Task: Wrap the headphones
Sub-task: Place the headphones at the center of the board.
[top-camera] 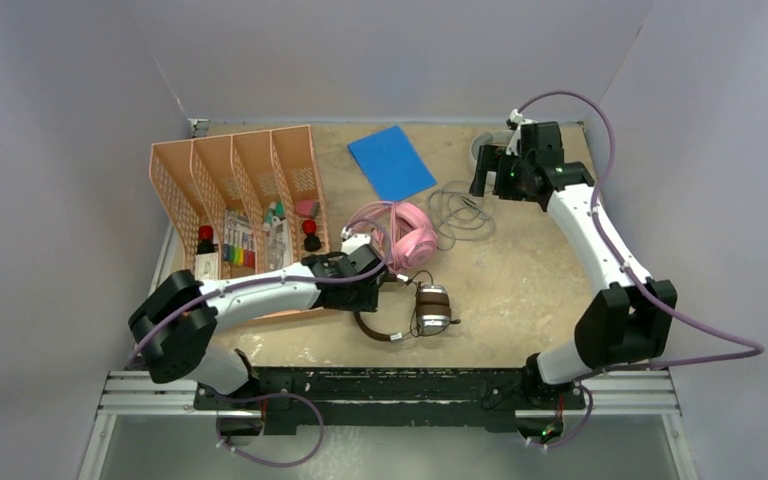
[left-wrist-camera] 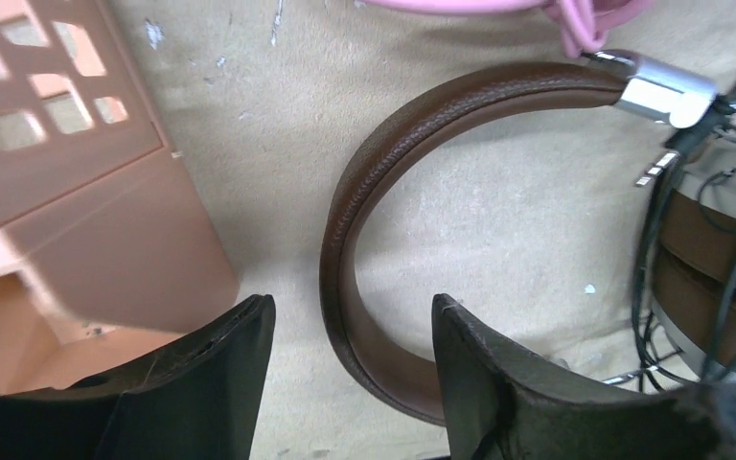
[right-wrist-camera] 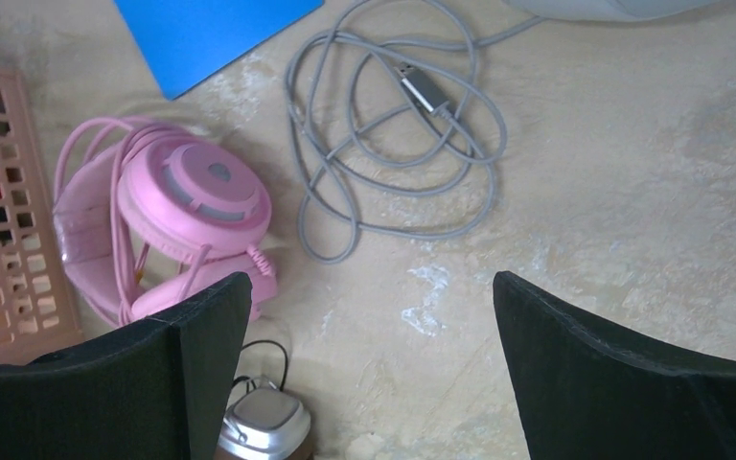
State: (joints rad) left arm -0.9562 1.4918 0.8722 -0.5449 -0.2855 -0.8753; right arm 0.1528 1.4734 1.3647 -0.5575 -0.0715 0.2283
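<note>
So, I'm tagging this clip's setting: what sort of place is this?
Probably a robot lab cell: two arms bolted to a rail, plain grey walls around the table, staged pink headphones and organiser.

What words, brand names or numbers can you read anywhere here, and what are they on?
None readable. The pink headphones, brown headphones and blue sheet show no print.
The small items in the orange organizer may carry labels, but they are too small and blurred to read.

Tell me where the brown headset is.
Top view: the brown headset lies centre-front on the table, just nearer than the pink headset, its headband right by the left gripper.
</note>
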